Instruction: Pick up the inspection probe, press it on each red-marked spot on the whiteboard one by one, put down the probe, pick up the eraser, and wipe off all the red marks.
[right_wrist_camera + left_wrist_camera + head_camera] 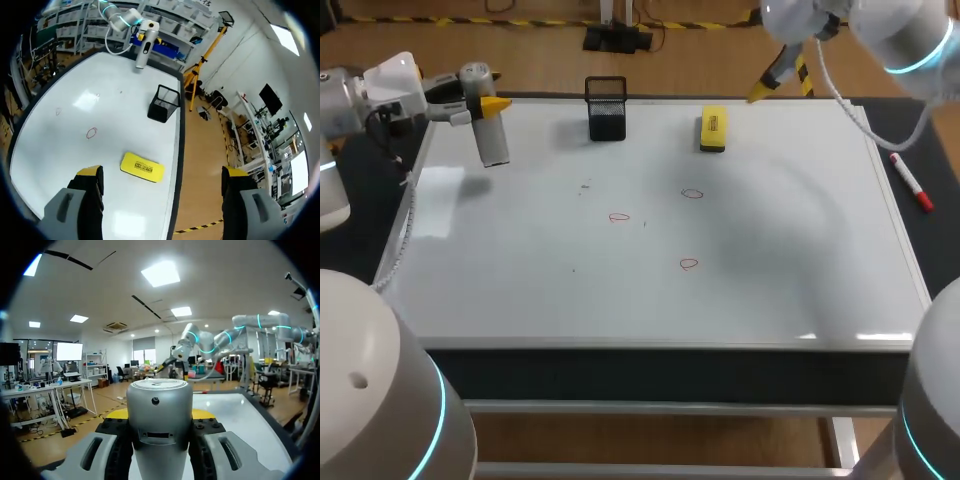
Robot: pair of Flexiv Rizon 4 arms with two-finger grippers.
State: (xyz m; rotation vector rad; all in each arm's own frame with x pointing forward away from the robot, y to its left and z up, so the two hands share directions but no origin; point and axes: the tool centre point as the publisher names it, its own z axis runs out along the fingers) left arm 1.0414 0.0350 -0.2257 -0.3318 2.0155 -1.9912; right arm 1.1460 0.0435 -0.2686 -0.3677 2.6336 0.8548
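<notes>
Left gripper [482, 100]: clamped on probe [492, 135], over whiteboard's [770, 260] far left corner. Right gripper [162, 174]: fingers apart, near eraser [713, 129]. Three red marks [619, 217] mid-board.

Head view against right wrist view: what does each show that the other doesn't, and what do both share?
Only the head view shows the red marker pen beside the large whiteboard. Only the right wrist view shows the right gripper open, fingers wide apart. Both show the grey cylindrical probe in the left gripper, the black mesh holder, the yellow block eraser and small red ring marks.
</notes>
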